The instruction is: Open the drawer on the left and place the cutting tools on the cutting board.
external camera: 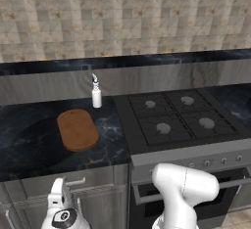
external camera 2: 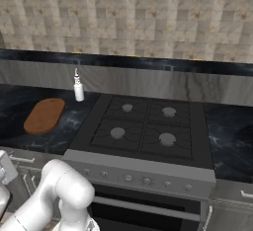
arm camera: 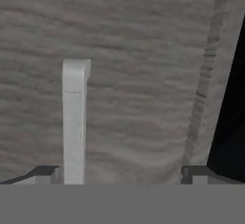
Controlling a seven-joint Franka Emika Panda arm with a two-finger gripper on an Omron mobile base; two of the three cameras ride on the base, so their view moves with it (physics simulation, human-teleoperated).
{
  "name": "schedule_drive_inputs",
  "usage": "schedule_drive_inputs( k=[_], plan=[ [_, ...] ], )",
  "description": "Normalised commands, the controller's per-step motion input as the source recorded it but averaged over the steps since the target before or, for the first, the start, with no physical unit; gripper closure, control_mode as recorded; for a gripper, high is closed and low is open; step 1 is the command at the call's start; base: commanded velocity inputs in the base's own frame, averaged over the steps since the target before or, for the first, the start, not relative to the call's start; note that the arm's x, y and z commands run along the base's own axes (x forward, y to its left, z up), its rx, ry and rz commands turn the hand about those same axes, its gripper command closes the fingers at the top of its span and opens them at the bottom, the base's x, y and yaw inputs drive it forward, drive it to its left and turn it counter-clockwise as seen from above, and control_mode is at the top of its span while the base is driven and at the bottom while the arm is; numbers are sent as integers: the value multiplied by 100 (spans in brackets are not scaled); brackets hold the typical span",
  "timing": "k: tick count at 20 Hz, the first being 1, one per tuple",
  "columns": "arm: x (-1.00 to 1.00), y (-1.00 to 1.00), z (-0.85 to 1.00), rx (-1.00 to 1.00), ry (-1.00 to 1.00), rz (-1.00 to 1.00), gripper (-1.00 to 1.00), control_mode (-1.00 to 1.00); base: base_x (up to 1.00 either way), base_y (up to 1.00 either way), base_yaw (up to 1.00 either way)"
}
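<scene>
I see the closed drawer (external camera: 68, 184) below the counter, left of the stove (external camera: 181, 120), the cutting board (external camera: 77, 129) above it; my gripper (arm camera: 122, 173) faces its grey front, jaws spread wide, empty; I should shift so the silver handle (arm camera: 74, 117) sits centred between the fingertips before closing.

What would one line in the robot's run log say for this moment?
phase: reaching for drawer handle | gripper: open, empty | drawer: shut | cutting board: bare
</scene>
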Motion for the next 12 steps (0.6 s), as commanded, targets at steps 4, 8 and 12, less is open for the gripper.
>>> schedule_drive_inputs(
  k=[4,8,12],
  plan=[
    [2,4,-23,0,0,0,-100,-100,0,0,0],
    [0,13,-41,0,0,1,-100,-100,0,0,0],
    [0,9,-30,1,0,0,-100,-100,0,0,0]
  ],
)
